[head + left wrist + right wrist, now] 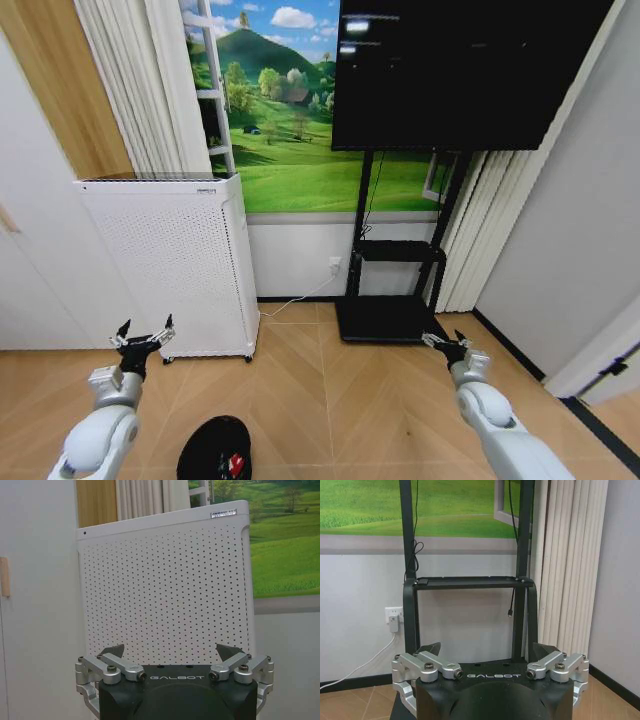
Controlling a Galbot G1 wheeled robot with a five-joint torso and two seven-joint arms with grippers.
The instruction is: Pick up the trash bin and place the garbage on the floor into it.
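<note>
The trash bin (215,448) stands on the wooden floor (330,400) at the bottom of the head view, between the two arms and nearer the left one, partly cut off by the lower edge of the picture. It is seen from above, so its long axis runs roughly vertical and its round black rim and mouth face up toward the camera; whether it leans slightly cannot be told. Inside its dark mesh a small red-and-white piece of garbage (235,463) shows near the rim on the side toward the robot's right. The left gripper (145,335) is held in the air above the floor, well apart from the bin, in front of the lower corner of the white perforated cabinet (180,260); its fingers are spread wide with nothing between them, and the left wrist view shows the same spread fingertips (114,651) facing the cabinet's dotted panel. The right gripper (445,342) hangs on the other side, near the black base of the television stand (390,318), pointing toward it; in the right wrist view its fingers (431,648) also stand apart and hold nothing, facing the stand's lower shelf and the wall socket (393,616).
</note>
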